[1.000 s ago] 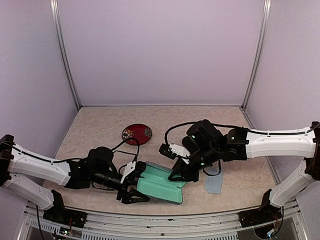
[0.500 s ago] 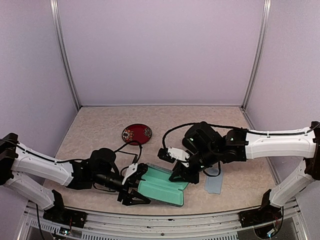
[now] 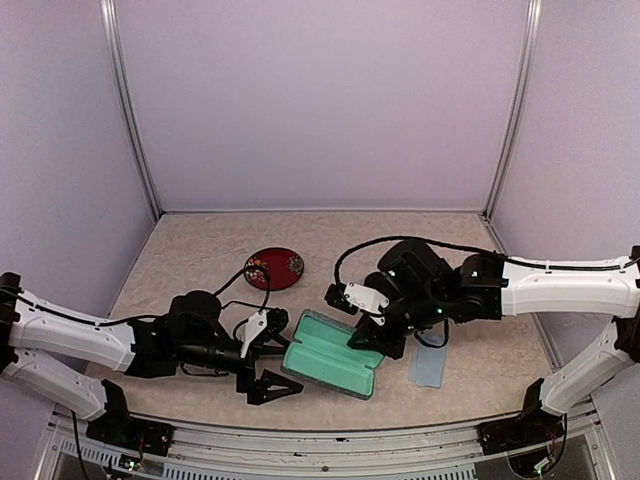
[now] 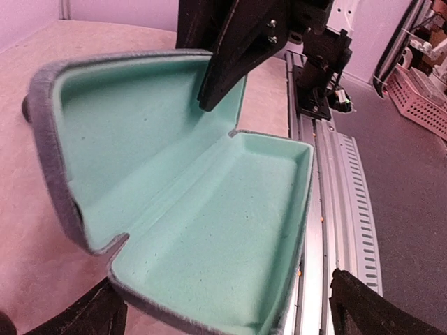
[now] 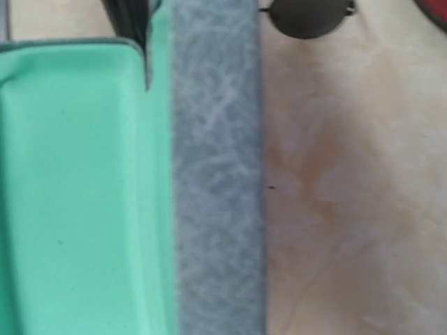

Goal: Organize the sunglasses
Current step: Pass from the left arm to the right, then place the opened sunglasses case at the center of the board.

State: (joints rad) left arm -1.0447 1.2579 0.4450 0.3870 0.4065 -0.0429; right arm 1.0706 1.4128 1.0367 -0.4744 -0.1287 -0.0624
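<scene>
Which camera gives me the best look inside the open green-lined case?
Left wrist: the open case fills the frame, both lined halves visible and empty. Top external shows it small and foreshortened. Right wrist shows only a strip of lining and grey rim.

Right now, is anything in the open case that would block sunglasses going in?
Nothing visible: the case tray is empty. The right gripper only grips its raised lid; the left gripper hangs open beside it.

L gripper [image 3: 273, 364] splayed wide, R gripper [image 3: 368, 344] tilted down (gap unclear), both reaching inward.
</scene>
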